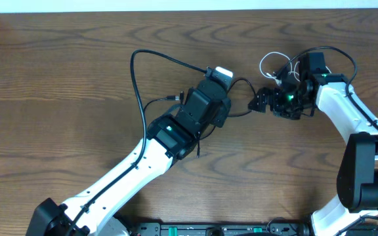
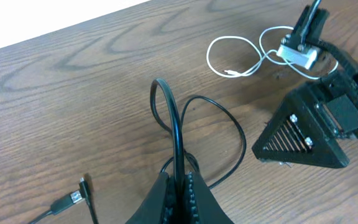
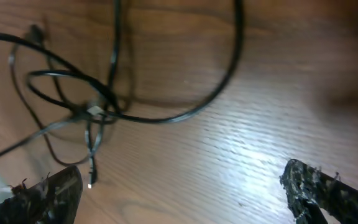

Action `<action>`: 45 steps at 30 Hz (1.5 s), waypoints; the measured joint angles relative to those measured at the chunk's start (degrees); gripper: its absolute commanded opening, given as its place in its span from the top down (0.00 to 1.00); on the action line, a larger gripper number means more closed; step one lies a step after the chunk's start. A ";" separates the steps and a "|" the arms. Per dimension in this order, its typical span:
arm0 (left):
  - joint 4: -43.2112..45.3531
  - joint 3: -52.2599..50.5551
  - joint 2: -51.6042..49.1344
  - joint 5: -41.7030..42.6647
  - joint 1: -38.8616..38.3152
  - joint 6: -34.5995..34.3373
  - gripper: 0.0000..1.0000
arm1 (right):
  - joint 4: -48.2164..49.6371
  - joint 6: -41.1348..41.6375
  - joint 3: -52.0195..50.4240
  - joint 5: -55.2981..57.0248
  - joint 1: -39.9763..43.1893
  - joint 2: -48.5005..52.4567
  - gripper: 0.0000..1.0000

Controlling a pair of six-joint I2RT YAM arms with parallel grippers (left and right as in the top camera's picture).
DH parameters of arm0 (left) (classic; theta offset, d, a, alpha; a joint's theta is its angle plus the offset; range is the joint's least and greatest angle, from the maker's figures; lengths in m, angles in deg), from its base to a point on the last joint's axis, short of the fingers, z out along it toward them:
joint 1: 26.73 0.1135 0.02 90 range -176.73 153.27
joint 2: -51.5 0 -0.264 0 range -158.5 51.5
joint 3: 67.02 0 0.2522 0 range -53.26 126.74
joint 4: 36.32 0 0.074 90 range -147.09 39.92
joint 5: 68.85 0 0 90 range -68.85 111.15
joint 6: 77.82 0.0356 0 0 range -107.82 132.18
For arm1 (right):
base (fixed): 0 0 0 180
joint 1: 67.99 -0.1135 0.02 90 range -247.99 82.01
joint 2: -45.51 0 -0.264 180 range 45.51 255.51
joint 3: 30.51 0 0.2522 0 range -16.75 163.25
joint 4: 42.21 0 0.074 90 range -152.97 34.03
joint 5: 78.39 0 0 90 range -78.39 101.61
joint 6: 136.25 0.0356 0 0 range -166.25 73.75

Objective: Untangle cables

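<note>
My left gripper (image 2: 180, 190) is shut on a black cable (image 2: 174, 121) that rises from the jaws and loops over the wooden table. In the overhead view this cable (image 1: 136, 78) loops just right of the left gripper (image 1: 228, 98). Its small plug end (image 2: 73, 198) lies at lower left and also shows overhead (image 1: 174, 98). A thin white cable (image 2: 235, 56) lies in loose loops at the back right, seen overhead as well (image 1: 271, 62). My right gripper (image 1: 261, 101) is open and empty just above the table (image 3: 185, 199), with blurred black cable loops (image 3: 166, 118) beyond it.
The right gripper's black housing (image 2: 303, 134) is close to the right of the left gripper. Thick black arm cables (image 1: 336, 52) hang over the right wrist. The table's far edge (image 1: 189, 12) runs along the top.
</note>
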State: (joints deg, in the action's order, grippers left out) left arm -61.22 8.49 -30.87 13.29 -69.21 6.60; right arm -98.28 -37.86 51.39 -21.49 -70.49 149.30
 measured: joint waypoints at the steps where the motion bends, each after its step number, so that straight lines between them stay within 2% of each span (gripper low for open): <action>1: 0.33 0.00 -0.07 -0.07 0.00 0.17 0.93 | 0.44 -0.07 0.00 -0.57 -0.15 0.00 0.01; 9: 1.70 0.00 -2.12 -0.61 0.00 0.42 0.92 | 3.19 -0.04 -0.02 -2.10 -2.78 0.00 0.02; 15: 3.74 -0.02 -7.74 -4.63 0.00 0.22 0.93 | 3.21 -0.07 -0.02 -2.16 -3.15 0.00 0.02; 21: 9.09 -0.02 -8.07 -8.76 0.00 -0.28 0.92 | 3.15 -0.07 -0.02 -0.90 -3.15 0.02 0.03; 30: 9.68 -0.87 -8.15 -10.23 -0.76 -5.81 0.93 | 2.71 0.42 -0.04 1.29 -3.21 0.09 0.04; 35: 10.19 -2.05 -11.93 -10.43 -0.92 -9.97 0.92 | 2.99 1.46 -0.63 3.63 -3.21 0.09 0.04; 39: 11.47 -2.27 -16.50 -7.41 -0.92 -11.26 0.93 | 3.21 1.70 -0.98 4.63 -3.23 0.09 0.04; 45: 9.35 -2.34 -18.14 2.62 -0.92 -11.80 0.93 | 3.23 1.81 -1.11 5.75 -3.48 0.11 0.04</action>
State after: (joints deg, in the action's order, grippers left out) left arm -51.87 6.16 -49.01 15.92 -70.13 -5.20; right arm -95.04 -36.05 50.28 -15.75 -73.97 149.41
